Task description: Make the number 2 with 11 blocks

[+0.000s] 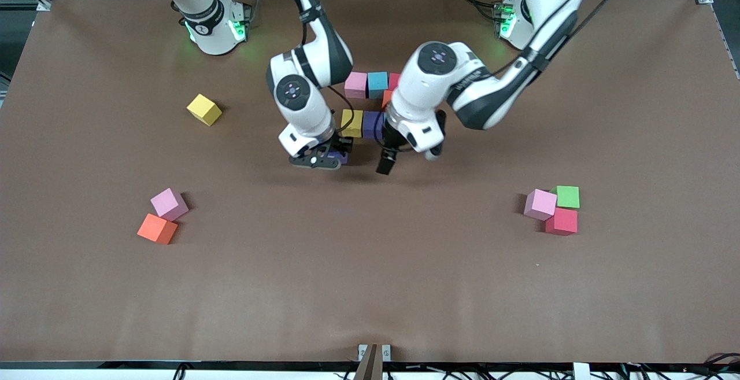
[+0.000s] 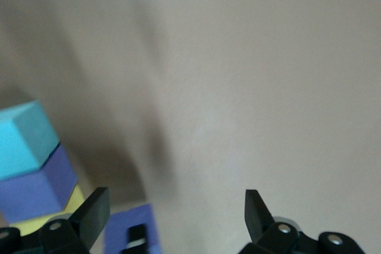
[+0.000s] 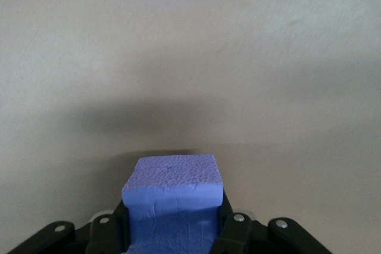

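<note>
Beside the yellow block point(image 1: 351, 123), right tool point(image 1: 330, 159) grips a purple block point(image 3: 172, 197)

A high front camera faces both arm bases across the whole table point(image 1: 370, 287). Each wrist camera looks down close past its own fingers; the purple block point(image 3: 172, 197) shows in both.

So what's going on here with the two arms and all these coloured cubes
The right gripper is shut on a blue-purple cube, low over the table beside a started cluster of cubes: pink, blue, yellow and purple. The left gripper hangs open and empty next to it. Loose cubes lie scattered toward both ends of the table, a green one among them.
</note>
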`<state>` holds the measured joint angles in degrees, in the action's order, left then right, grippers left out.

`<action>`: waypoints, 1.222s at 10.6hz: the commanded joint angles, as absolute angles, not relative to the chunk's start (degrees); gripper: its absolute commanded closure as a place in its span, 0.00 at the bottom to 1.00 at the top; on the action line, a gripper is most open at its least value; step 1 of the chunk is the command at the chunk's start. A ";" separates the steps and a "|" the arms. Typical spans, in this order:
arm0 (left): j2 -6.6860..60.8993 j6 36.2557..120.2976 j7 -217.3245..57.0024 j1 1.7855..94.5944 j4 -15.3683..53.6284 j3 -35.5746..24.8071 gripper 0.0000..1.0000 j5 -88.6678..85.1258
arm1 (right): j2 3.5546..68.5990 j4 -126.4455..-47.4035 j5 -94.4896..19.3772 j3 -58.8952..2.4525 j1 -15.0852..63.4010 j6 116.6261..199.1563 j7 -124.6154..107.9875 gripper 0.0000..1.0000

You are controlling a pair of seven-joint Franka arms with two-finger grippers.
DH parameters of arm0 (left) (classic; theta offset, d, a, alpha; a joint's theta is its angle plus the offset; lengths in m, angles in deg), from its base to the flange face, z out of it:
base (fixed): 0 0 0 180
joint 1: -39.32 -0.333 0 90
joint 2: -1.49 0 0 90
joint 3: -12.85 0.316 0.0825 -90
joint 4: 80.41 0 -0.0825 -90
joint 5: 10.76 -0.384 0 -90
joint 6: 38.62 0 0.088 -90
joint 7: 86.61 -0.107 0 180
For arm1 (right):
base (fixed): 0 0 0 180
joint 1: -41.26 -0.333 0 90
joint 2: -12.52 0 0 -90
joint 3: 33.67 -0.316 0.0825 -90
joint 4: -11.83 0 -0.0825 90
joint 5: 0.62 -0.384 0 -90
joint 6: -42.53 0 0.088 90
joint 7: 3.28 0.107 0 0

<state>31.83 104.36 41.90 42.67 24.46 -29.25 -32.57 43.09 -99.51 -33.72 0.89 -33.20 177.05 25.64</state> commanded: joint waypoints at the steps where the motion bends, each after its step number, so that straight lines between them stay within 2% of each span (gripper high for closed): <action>1: 31.01 101.58 33.93 37.67 25.33 -31.52 0.00 -33.53 | 43.81 -100.58 -29.90 1.93 -36.78 178.76 32.47 0.85; 5: 31.28 96.22 18.27 30.73 25.24 -31.62 0.00 -33.26 | 45.83 -100.58 -29.27 1.93 -39.07 179.99 36.44 0.86; 13: 32.16 83.56 22.99 15.77 25.85 -30.92 0.00 -33.61 | 47.24 -100.49 -29.27 1.75 -39.43 181.75 37.75 0.86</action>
